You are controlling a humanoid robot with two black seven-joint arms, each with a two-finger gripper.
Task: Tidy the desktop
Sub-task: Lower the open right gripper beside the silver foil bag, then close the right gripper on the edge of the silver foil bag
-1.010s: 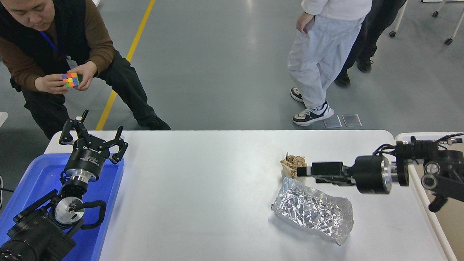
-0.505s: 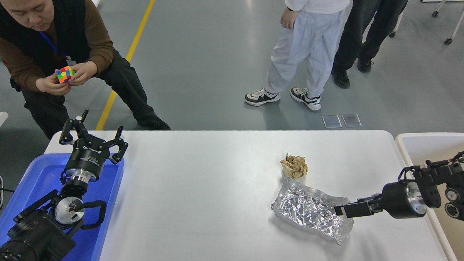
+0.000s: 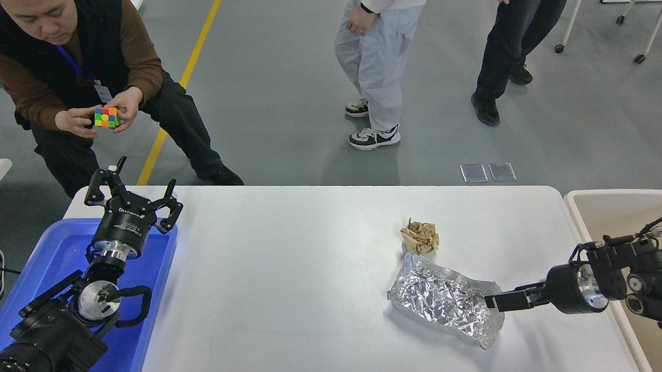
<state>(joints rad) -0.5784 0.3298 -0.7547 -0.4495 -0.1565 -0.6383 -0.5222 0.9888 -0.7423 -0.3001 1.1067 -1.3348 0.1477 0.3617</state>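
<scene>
White lettering is seen on the black body of the left gripper (image 3: 133,195), too small to be read w/ certainty. No other text is legible.

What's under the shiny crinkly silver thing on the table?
The silver foil lies on the white desktop. The table shows around its edges, with a crumpled brown paper at its far left corner. Whether anything is wrapped inside or hidden beneath it cannot be seen, because the crumpled foil covers that spot.
</scene>
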